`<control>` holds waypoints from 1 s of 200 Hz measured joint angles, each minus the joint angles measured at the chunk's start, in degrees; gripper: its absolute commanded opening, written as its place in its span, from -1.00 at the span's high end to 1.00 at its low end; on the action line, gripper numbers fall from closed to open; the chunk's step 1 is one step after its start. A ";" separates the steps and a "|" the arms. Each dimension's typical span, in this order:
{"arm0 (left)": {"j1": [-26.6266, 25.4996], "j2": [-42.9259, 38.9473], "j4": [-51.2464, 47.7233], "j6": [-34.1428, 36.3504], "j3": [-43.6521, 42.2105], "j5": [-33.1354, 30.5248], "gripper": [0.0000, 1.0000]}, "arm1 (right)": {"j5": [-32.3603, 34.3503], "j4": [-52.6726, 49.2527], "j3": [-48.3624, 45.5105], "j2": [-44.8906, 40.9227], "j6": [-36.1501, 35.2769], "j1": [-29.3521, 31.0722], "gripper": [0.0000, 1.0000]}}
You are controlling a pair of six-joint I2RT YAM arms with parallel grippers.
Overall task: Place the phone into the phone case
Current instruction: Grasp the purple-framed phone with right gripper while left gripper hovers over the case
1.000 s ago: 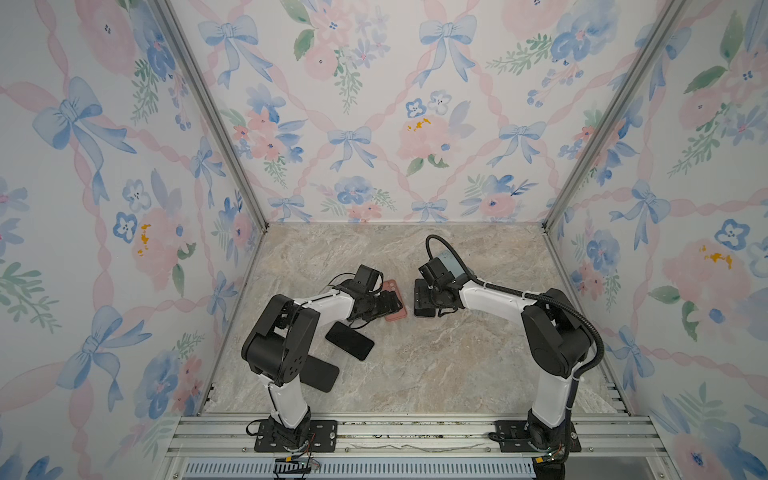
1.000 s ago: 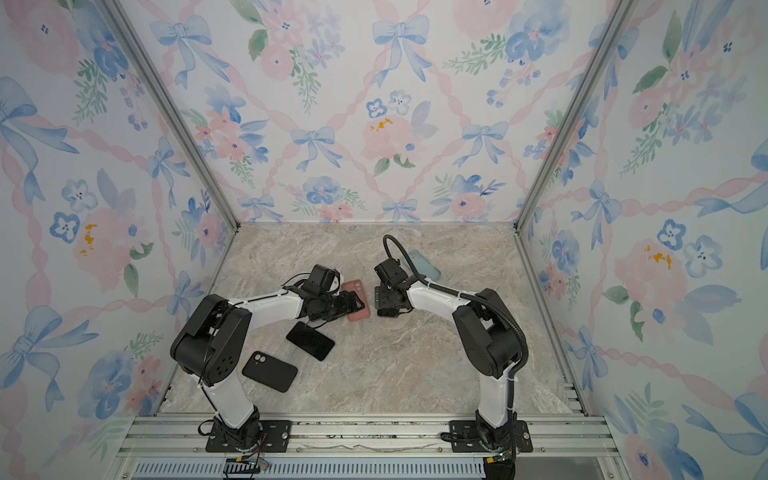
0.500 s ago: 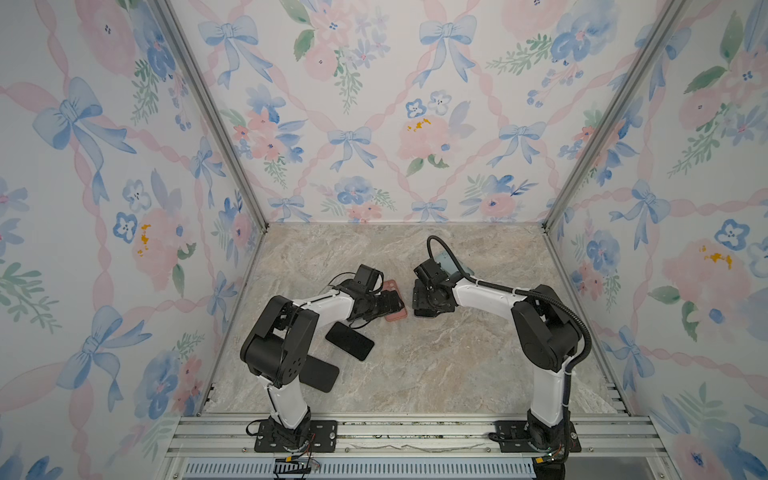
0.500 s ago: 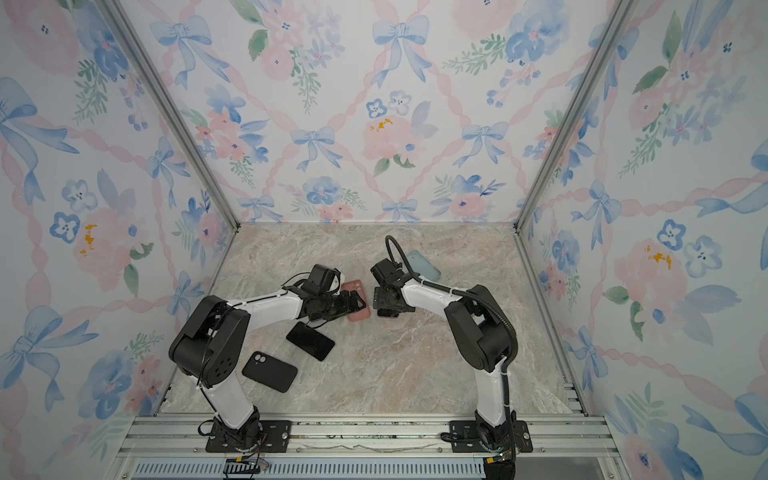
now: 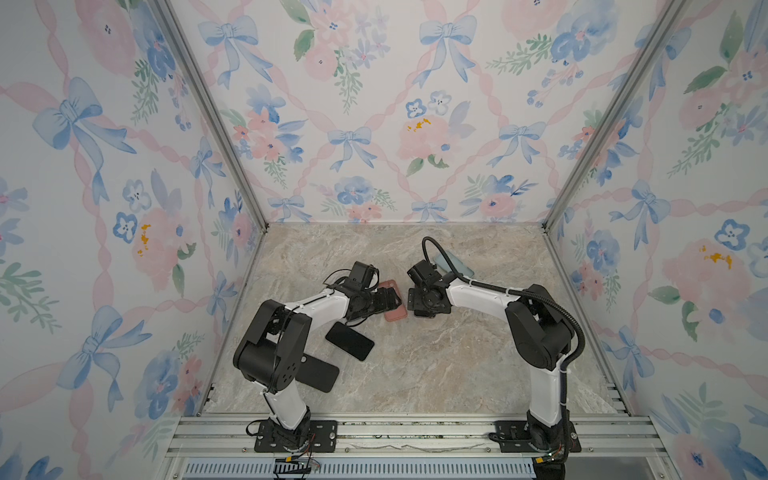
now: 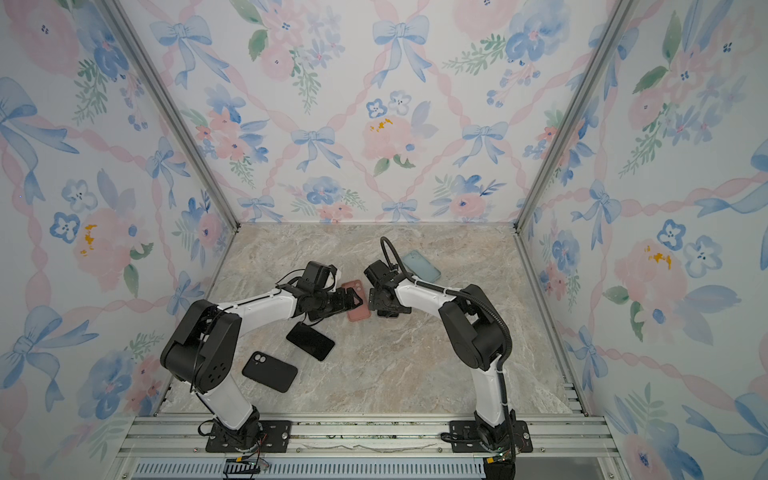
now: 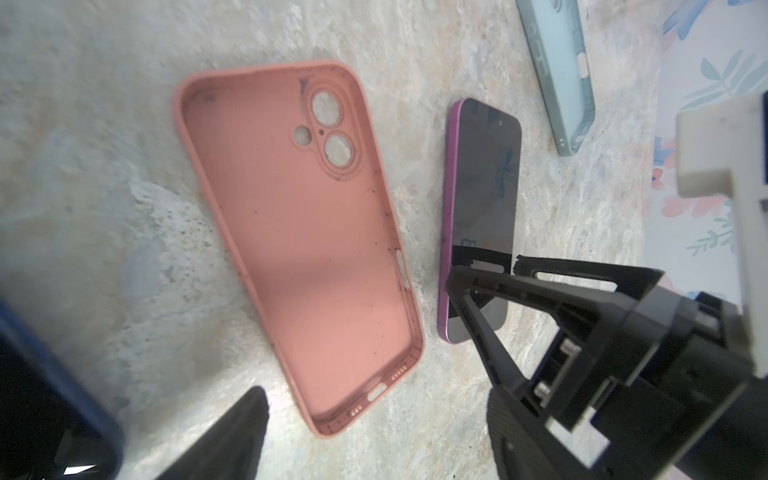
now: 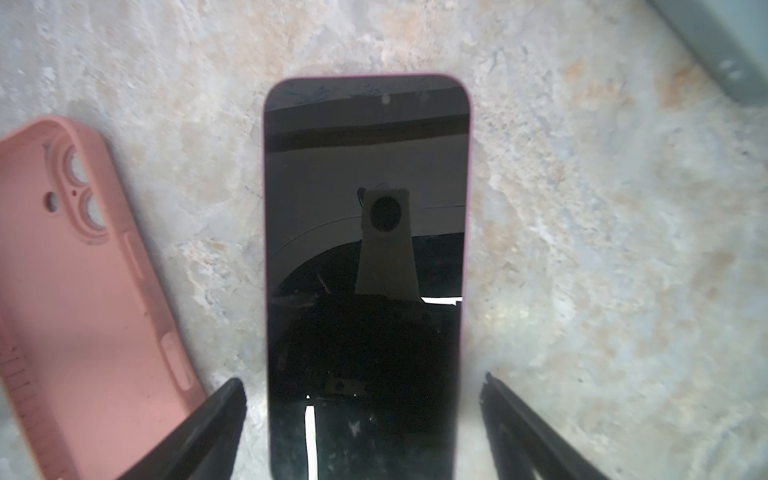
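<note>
Two arms of mine meet near the middle of the counter point(image 5: 436, 365) in both top views. My left arm reaches low and forward, its forearm nearly level, and puts my left fingers point(image 5: 390, 300) over the edge of the pink case point(image 5: 395, 316). My right arm bends at the elbow and comes in from the right with its wrist tipped down. My right fingers point(image 5: 419, 309) are just beside the case, and the phone under them is hidden here. A black phone point(image 6: 310, 341) and a black case point(image 6: 269, 371) lie nearer my left base, and a pale green case point(image 6: 420, 266) lies behind my right wrist.

In the left wrist view my left fingers point(image 7: 237, 432) stand wide apart and hold nothing. The pink case point(image 7: 299, 249) lies hollow side up, its near end between them. The phone point(image 7: 482, 199) lies flat and screen up just beside the case, not touching it.

In the right wrist view my right fingers point(image 8: 208, 424) are spread either side of the phone's point(image 8: 368, 270) near end. A sliver of counter shows on each side, so they grip nothing. The phone rests on the counter, outside the case.
</note>
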 measured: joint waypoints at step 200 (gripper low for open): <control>1.33 9.81 -1.11 1.20 15.08 6.03 -0.55 | -2.34 8.81 -8.52 -3.72 -6.49 -1.51 -0.33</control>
